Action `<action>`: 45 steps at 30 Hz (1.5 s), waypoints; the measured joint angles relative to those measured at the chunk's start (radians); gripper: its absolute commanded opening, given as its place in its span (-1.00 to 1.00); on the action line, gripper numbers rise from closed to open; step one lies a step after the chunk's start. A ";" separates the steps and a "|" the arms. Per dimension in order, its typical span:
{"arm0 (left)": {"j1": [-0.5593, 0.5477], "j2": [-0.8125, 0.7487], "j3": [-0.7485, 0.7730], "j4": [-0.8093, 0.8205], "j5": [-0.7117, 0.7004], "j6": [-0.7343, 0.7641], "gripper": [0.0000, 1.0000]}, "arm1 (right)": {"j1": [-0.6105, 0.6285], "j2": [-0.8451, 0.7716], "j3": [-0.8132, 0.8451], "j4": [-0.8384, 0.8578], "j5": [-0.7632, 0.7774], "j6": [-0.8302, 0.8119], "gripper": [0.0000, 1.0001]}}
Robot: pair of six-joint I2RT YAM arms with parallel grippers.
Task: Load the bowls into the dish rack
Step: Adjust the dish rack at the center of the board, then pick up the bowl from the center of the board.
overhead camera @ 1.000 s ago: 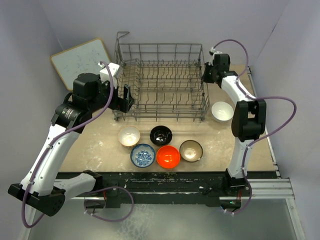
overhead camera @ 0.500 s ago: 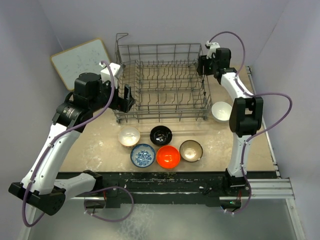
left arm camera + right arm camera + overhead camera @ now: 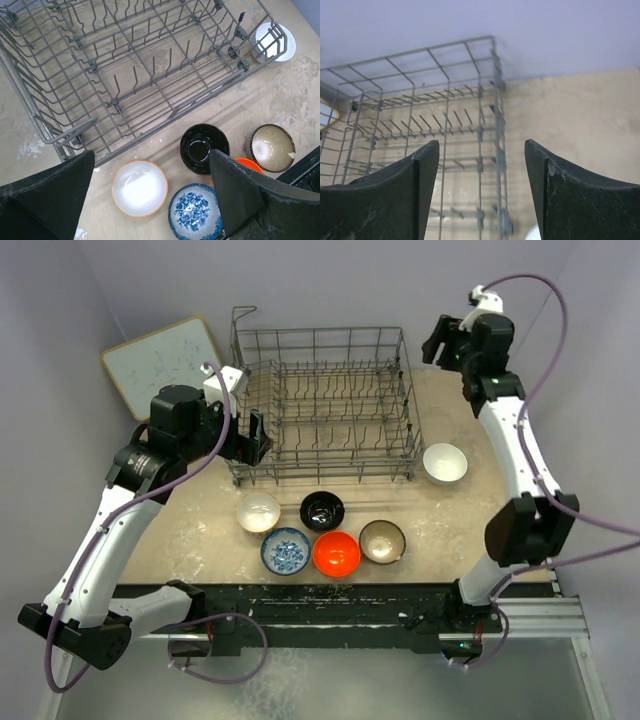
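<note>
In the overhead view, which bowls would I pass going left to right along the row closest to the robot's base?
blue-and-white patterned bowl → orange-red bowl → brown-rimmed bowl

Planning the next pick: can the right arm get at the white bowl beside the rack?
Probably yes. The right gripper is open and empty above the dish rack's far right corner; the white bowl sits beside the rack, nothing over it.

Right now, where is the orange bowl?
In the top view, the orange bowl sits between the blue-and-white bowl on its left and the brown-rimmed bowl on its right, just in front of the black bowl.
</note>
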 measured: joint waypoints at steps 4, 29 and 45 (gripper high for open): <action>0.000 -0.002 -0.010 0.015 0.019 -0.005 0.98 | -0.070 -0.151 -0.129 -0.084 0.047 0.124 0.35; 0.000 -0.032 -0.039 0.033 0.056 -0.008 0.98 | -0.237 -0.204 -0.725 -0.195 0.118 0.367 0.27; 0.000 -0.032 -0.079 0.045 0.073 -0.009 0.98 | -0.241 -0.361 -0.810 -0.246 0.221 0.393 0.27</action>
